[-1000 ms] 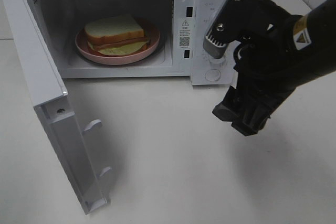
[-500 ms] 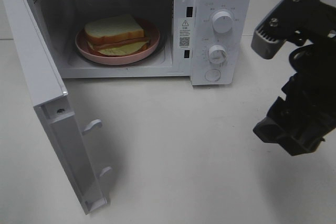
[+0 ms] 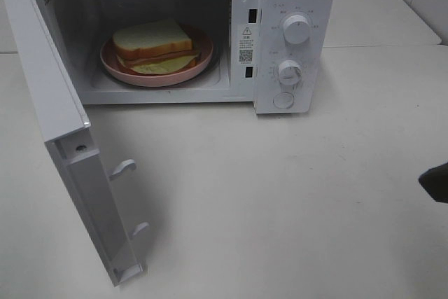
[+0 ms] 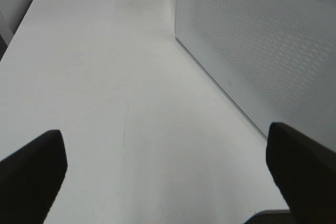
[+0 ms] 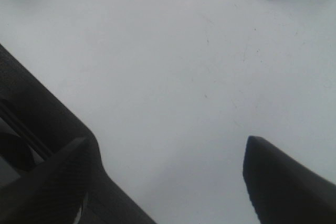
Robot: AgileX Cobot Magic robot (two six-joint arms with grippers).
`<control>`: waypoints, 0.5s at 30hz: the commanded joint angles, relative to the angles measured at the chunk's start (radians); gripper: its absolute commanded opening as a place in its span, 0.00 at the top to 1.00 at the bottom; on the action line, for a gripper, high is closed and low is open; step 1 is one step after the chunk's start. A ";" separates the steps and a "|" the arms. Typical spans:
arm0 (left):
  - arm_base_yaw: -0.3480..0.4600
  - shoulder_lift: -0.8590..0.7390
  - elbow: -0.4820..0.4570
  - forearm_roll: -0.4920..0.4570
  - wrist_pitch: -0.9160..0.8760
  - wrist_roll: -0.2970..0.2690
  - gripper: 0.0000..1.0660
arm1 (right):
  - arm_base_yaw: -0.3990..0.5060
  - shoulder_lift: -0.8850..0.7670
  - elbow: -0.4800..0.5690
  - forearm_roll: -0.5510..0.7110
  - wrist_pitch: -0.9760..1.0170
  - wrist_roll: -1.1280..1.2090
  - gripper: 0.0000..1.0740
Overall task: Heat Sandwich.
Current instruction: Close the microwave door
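Your right claw [image 5: 165,145] is spread wide with nothing between its fingers. It hangs over bare desk [image 3: 280,194] at the right edge, and only a dark corner of it shows in the high view. Your left claw [image 4: 163,140] is also spread and empty. It sits low over the desk's left side, just beside a white perforated panel [image 4: 262,51] that is probably the outer face of the door [image 3: 63,124].

The sandwich [image 3: 155,43] lies on the plate [image 3: 119,71] inside the microwave [image 3: 294,5], which stands at the far edge.

The likely trouble is the door, which stands fully open towards the near-left corner:
- If you push it hard, the light microwave could slide or jolt, and the skewed top slice could slip.
- If you push near the hinge, the claw may skid along the smooth panel.
- If the hooks [image 3: 124,167] don't seat, heating won't start.

The two dials [image 3: 297,28] are small and round, so an off-centre pinch will slip.

Nothing else is on the desk. Only the open door stands between your left claw and the cavity.
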 commanded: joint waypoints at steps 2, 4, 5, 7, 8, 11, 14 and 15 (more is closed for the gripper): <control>0.001 -0.018 0.002 -0.006 -0.009 -0.006 0.08 | -0.002 -0.055 0.003 0.002 0.057 0.019 0.29; 0.001 -0.018 0.002 -0.006 -0.009 -0.006 0.08 | -0.002 -0.072 0.003 0.002 0.075 0.021 0.29; 0.001 -0.018 0.002 -0.006 -0.009 -0.006 0.08 | -0.002 -0.079 0.003 0.002 0.085 0.025 0.29; 0.001 -0.018 0.002 -0.006 -0.009 -0.006 0.08 | -0.002 -0.105 0.003 0.002 0.107 0.035 0.29; 0.001 -0.018 0.002 -0.006 -0.009 -0.006 0.08 | -0.002 -0.114 0.003 0.002 0.115 0.038 0.29; 0.001 -0.018 0.002 -0.006 -0.009 -0.006 0.08 | -0.002 -0.130 0.003 0.002 0.130 0.041 0.29; 0.001 -0.018 0.002 -0.006 -0.009 -0.006 0.08 | -0.002 -0.164 0.009 0.002 0.149 0.044 0.29; 0.001 -0.018 0.002 -0.006 -0.009 -0.006 0.08 | -0.002 -0.183 0.014 0.001 0.148 0.044 0.29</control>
